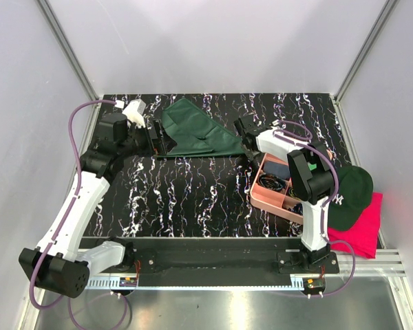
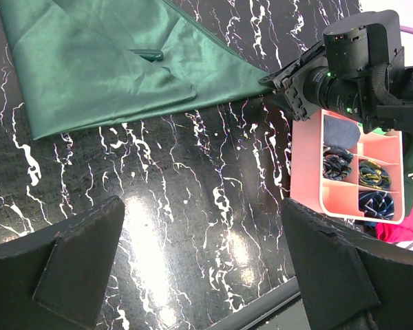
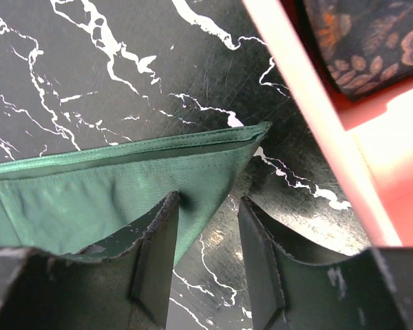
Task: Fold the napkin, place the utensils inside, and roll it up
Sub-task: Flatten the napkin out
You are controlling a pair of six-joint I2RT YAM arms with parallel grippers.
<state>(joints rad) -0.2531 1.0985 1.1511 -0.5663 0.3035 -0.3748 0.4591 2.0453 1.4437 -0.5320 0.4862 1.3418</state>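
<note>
This looks like a robotics lab test cell. The black marble-patterned table (image 1: 193, 199) is boxed in behind and at both sides by plain white panels (image 1: 213, 41) set in aluminium posts (image 1: 67, 48). Along the table's near edge a metal rail (image 1: 213, 260) carries the left arm (image 1: 76, 206) and right arm (image 1: 315, 213). Purple cables (image 1: 74, 127) loop off both arms.

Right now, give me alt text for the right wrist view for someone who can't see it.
The right gripper sits low over the pointed corner of the folded green napkin, jaws partly apart, one over the cloth and one over black marble table. A pink tray edge crosses the upper right.
</note>
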